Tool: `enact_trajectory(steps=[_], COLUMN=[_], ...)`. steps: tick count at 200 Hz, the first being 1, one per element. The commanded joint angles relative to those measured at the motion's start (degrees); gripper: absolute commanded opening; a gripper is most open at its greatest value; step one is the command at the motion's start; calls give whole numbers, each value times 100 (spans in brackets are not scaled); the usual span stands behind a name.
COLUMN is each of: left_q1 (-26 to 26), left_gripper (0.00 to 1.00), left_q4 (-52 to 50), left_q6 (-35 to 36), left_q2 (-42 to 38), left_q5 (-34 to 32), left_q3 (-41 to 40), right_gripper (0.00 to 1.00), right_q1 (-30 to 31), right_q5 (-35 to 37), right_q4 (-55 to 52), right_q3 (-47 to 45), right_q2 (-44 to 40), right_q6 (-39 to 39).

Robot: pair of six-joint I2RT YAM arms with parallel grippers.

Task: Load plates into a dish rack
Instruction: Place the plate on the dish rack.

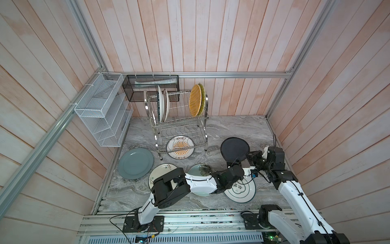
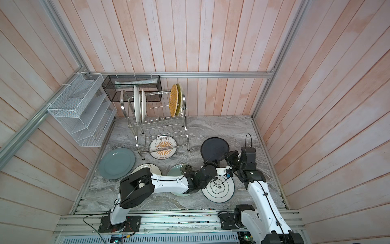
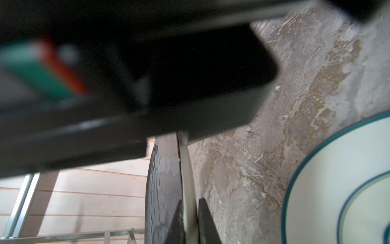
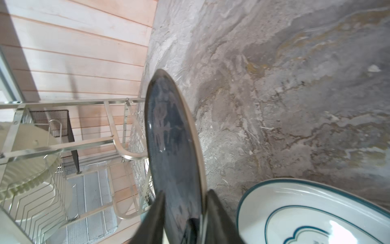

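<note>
The black plate point(image 1: 233, 151) is located toward the right edge of the tabletop point(image 1: 232, 126), just to the right of the dish rack point(image 1: 179, 120) near the rear edge. The left tool point(image 3: 190, 201) is clamped on the plate's near rim. The right tool point(image 4: 186, 191) straddles the same rim, one finger on each face; whether it presses on the plate cannot be determined. Upright in the rack's upper tier: two white plates point(image 1: 163, 103) and two woven plates point(image 1: 195, 103). A sunburst plate point(image 1: 180, 146) lies flat beneath the lower tier.
</note>
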Motion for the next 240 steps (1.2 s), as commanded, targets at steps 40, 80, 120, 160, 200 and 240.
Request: enact_trajectory(steps=[40, 80, 120, 160, 200, 240], left_q1=[33, -76, -85, -67, 132, 327], left_gripper=[0, 0, 0, 0, 0, 0], left_q4=[54, -802, -1739, -2471, -2673, -2727], left_q6=[-681, -1817, -3162, -4253, -5627, -6233], left_q2=[-1080, -2376, -4130, -5051, -5487, -5447], left_q5=[-37, 444, 1295, 1169, 1049, 629], left_q3=[-743, -1426, -1934, -1611, -976, -23], right_gripper=[90, 98, 98, 98, 98, 98], right_q1=[-16, -320, -362, -360, -291, 229], right_q5=[-17, -373, -949, -1820, -2281, -2071], right_q4=[426, 1021, 1951, 3324, 4291, 4861], right_q3=[625, 1030, 1001, 524, -14, -562], right_q2=[171, 629, 950, 990, 847, 501], right_q6=[-242, -799, -1427, -1560, -1657, -1911])
